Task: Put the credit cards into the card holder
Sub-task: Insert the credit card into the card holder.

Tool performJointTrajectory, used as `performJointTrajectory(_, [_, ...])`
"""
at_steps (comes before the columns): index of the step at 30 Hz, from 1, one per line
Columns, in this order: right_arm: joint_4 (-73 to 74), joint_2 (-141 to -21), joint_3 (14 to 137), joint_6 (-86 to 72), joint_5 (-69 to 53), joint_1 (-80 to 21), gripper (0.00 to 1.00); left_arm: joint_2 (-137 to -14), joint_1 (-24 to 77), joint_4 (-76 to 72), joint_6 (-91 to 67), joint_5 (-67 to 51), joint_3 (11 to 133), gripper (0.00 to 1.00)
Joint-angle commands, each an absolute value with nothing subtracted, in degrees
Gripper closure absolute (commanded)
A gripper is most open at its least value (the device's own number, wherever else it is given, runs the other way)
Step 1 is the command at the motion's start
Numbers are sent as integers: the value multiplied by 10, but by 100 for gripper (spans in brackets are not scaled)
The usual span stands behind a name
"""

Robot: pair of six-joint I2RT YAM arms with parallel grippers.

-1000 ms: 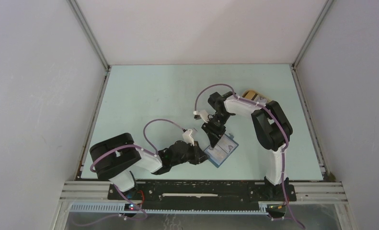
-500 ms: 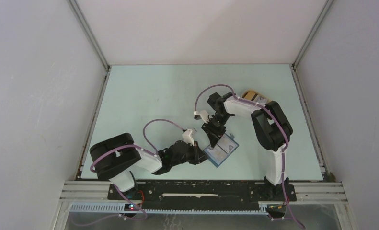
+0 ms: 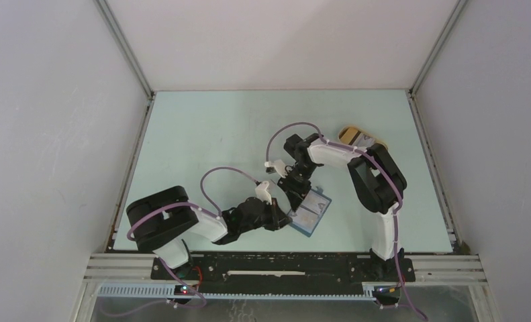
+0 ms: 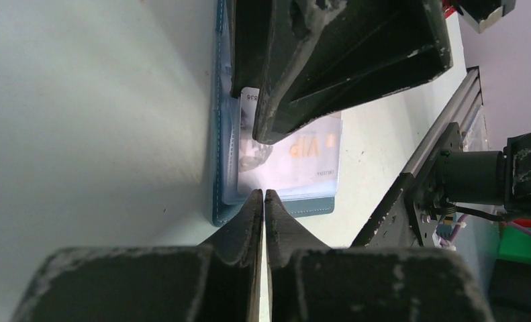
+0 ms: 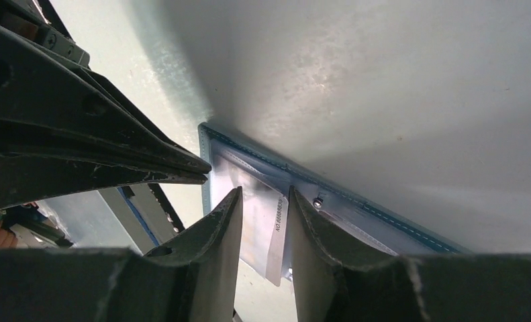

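The holder lies open on the table, left gripper pressed together at its edge; the right gripper is half spread around a card, pinching or not I cannot tell, and must next slide it in.

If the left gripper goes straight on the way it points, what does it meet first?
The card holder: the left gripper seems to have its tips at its edge. Beyond stands the right gripper, though depth is unclear.
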State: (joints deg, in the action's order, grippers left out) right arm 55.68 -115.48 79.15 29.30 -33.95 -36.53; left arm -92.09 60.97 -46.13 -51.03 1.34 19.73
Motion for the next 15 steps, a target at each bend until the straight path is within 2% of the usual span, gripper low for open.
performJointTrajectory(1, [563, -1125, 788, 298, -363, -360, 60, -923, 610, -476, -507, 25, 190, 93])
performJointTrajectory(8, [582, -1070, 783, 338, -387, -335, 56, -891, 610, -483, -506, 20, 172, 91])
performJointTrajectory(15, [602, -1011, 764, 401, -420, -329, 52, -823, 610, -444, -485, 35, 150, 82])
